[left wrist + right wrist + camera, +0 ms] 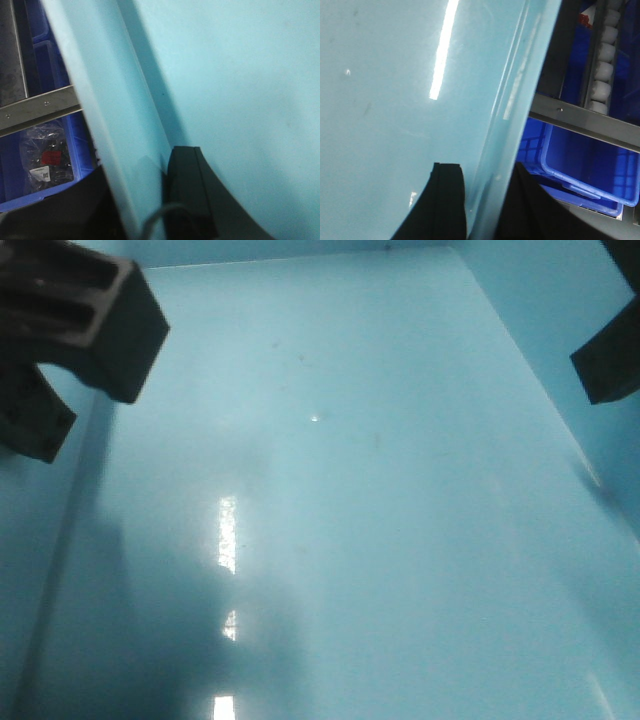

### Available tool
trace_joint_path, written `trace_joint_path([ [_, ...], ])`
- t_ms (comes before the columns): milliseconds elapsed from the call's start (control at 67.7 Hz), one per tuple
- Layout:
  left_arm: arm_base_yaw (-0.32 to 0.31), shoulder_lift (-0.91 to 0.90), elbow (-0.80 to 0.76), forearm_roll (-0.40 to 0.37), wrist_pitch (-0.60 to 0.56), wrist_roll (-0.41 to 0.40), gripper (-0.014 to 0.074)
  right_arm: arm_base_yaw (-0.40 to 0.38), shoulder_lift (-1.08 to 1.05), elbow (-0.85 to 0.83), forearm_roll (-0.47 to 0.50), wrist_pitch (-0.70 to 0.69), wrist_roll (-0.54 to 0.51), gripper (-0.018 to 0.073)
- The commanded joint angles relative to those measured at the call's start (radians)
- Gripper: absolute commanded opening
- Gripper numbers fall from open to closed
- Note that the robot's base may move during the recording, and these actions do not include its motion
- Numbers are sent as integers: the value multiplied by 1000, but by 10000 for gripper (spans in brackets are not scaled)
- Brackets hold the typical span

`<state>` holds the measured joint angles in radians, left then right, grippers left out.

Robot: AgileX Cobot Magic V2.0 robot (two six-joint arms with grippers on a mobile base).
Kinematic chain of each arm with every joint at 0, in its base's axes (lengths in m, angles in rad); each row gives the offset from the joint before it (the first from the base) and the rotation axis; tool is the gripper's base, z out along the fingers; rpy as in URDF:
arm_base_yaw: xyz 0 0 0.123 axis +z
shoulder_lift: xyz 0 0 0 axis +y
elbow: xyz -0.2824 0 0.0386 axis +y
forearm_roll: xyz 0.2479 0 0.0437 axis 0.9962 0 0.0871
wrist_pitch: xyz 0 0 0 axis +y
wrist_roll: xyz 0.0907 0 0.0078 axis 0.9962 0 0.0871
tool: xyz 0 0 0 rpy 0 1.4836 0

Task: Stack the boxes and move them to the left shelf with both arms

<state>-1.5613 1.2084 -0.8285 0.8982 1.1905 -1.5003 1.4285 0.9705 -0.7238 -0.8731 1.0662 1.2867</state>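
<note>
Warehouse or factory parts-storage area, not a home. Flow-rack shelf (585, 125): brushed steel bars with a screw head, plus a rail carrying a row of small white rollers (605, 50). The left wrist view shows another screwed steel bar (40, 107). A dark blue crate (580, 167) with gridded walls sits below the rails. A second blue crate (80, 140) holds clear bagged parts (47, 160) with printed labels. A light blue bin (350, 490), a plain plastic tote, shows strip-light glare.

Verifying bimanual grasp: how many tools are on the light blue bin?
2: the left tool straddles one side wall of the light blue bin, and the right tool straddles the opposite wall. No others visible.
</note>
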Motion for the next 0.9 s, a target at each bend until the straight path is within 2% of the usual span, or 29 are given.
trace_joint_path([
  [0,-18,-19,-29,134,-66,46,-3,10,-16,-46,-154,-141,-25,37],
  [887,-18,-19,-29,134,-67,46,-3,10,-16,-46,-154,-141,-25,37],
])
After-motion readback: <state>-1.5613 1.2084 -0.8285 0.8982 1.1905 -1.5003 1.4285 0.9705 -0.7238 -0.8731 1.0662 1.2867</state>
